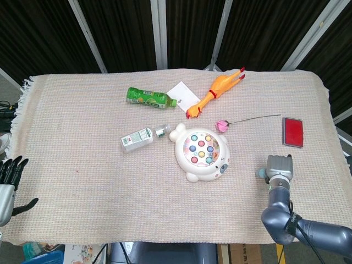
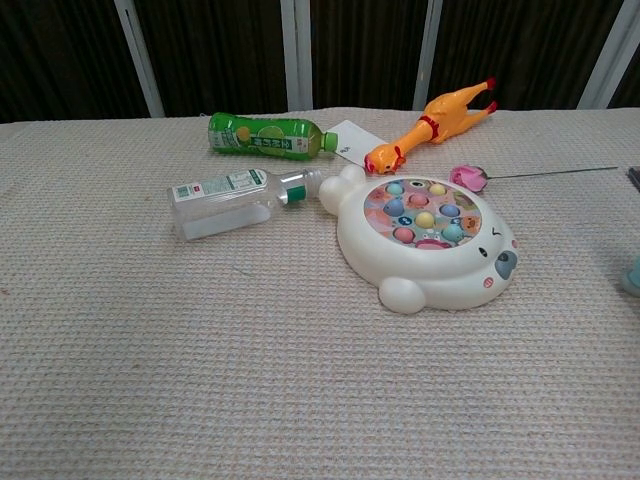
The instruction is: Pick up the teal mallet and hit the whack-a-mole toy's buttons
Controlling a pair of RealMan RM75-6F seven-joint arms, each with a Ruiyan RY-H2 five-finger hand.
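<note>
- Teal mallet (image 1: 259, 172) mostly hidden under right hand (image 1: 279, 167); its axis and that hand's grip cannot be told
- Left hand (image 1: 10, 179) empty, fingers spread, off the whack-a-mole toy (image 1: 202, 153)

Bystander items were laid out across the cloth-covered worktop (image 1: 82, 143).

A green bottle (image 1: 149, 98) was seen lying on its side at the far middle, with a white card (image 1: 185, 92) just beside its cap end and an orange rubber chicken (image 1: 214, 92) stretched out diagonally beyond that. A clear bottle (image 1: 142, 137) with a green neck band lay nearer the front. A pink rose (image 1: 222, 125) was laid with its thin stem running rightward, and a red case (image 1: 293, 132) was placed flat near the right edge.
</note>
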